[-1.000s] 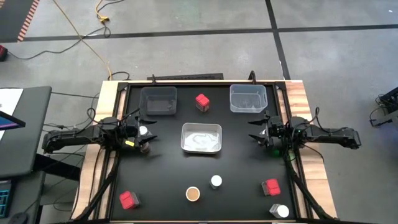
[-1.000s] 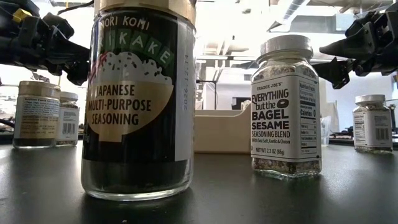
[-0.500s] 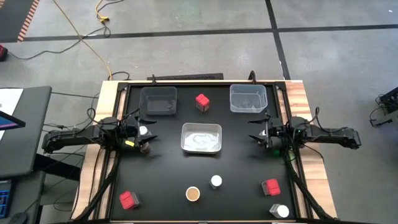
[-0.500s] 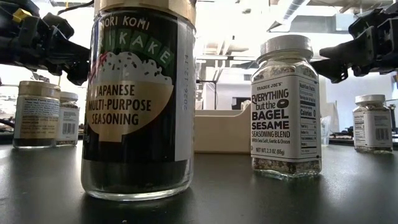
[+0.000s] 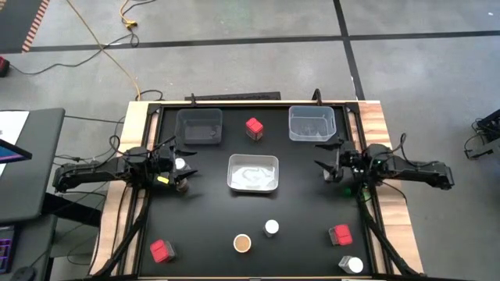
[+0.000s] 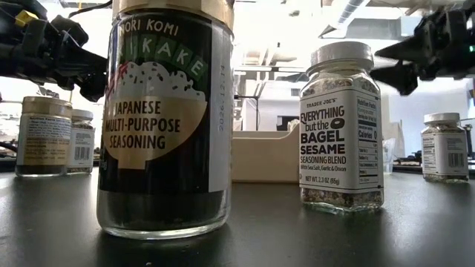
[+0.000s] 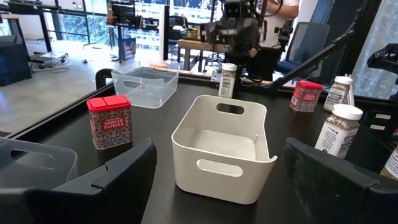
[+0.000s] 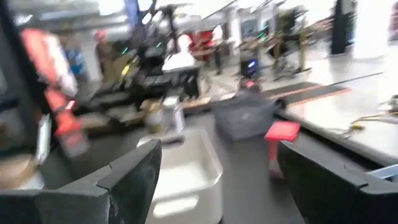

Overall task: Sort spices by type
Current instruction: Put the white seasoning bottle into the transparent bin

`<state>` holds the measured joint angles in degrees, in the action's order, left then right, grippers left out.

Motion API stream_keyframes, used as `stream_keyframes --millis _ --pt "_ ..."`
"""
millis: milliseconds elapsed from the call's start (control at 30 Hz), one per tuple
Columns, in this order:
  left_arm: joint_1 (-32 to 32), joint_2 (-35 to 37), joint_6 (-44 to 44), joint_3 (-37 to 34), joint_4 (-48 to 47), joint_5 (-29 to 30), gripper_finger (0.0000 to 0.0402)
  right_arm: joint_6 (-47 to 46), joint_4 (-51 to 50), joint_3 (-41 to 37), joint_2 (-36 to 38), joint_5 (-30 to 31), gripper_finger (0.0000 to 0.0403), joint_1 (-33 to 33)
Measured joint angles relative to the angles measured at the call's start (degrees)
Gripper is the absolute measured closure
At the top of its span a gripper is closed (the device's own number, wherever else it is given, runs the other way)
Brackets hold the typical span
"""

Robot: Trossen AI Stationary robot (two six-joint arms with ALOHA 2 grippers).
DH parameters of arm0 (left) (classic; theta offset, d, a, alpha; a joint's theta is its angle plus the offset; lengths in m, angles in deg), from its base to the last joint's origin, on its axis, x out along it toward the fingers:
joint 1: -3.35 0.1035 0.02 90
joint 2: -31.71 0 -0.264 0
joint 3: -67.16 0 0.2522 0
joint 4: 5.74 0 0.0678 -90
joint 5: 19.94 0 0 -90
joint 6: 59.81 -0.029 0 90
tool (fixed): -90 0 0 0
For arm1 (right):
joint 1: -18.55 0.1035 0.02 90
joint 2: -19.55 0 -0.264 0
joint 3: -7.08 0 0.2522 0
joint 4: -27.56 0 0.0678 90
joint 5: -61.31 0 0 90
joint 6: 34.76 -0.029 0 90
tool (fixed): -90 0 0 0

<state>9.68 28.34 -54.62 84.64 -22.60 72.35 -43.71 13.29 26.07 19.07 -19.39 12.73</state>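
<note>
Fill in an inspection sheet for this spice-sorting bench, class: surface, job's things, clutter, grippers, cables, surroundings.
Surface: black table top, wooden side edges.
Job's things: red spice tins; white-lidded jars; brown-topped jar. All loose on the table.
Bins: white bin, dark tray, clear tray; nothing seen inside.
Clutter: nothing seen.
Grippers: left gripper open, at left edge by a jar; right gripper open, at right edge, holding nothing.
Cables: yellow cord on floor.
Surroundings: concrete floor; a person behind the table in the left wrist view.
</note>
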Motion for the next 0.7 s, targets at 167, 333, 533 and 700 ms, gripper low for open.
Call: stream_keyframes --millis 167,333,533,700 --pt "0.0 0.0 0.0 0.0 0.0 0.0 0.0068 -4.4 -13.9 9.1 -2.2 6.6 0.0064 0.0" --pt "0.0 0.0 0.0 0.0 0.0 0.0 0.0068 -11.0 -27.5 19.9 -7.9 10.6 0.007 0.0" --pt "0.0 0.0 0.0 0.0 0.0 0.0 0.0068 -20.6 -38.6 31.3 -16.7 13.6 0.0072 0.0" --pt "0.0 0.0 0.0 0.0 0.0 0.0 0.0068 -22.0 -46.4 38.9 -24.8 13.6 0.0072 0.0"
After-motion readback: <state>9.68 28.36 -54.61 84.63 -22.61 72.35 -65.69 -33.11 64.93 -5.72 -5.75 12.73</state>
